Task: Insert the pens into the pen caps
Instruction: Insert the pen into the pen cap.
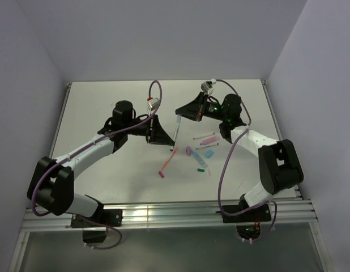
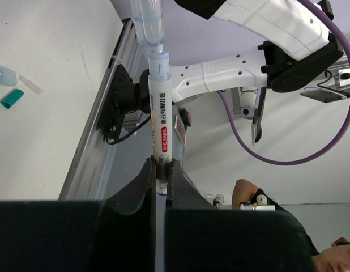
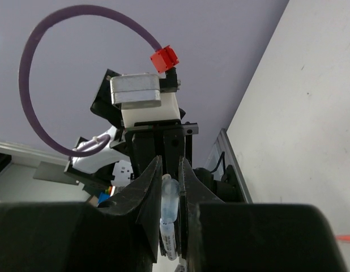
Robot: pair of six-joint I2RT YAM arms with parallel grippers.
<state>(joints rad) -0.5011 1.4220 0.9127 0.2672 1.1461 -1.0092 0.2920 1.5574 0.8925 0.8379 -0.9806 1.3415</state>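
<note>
Two arms meet above the middle of a white table (image 1: 107, 113), with plain pale lilac walls (image 1: 163, 39) closing in the far side and both flanks. The left gripper (image 2: 161, 165) is clamped tight on the barrel of a whitish pen (image 2: 159, 113), which bears printed lettering and is held off the surface. At the pen's other end sits a clear cap (image 3: 170, 198). The right gripper (image 3: 170, 170) has its fingers narrowed onto that cap from both sides.

Below the raised pen, the remaining items lie scattered on the tabletop right of centre. An orange pen (image 1: 167, 161) lies at a slant, with a lilac cap (image 1: 189, 151) just beside its far end. A light blue cap (image 1: 209, 153) and a pink pen (image 1: 206, 138) are near them, and a teal cap (image 2: 12, 97) lies flat close by.

Aluminium rails (image 1: 163, 214) run along the near edge, where both bases are bolted. A person (image 2: 333, 258) shows partly beyond that edge in the left wrist view.
</note>
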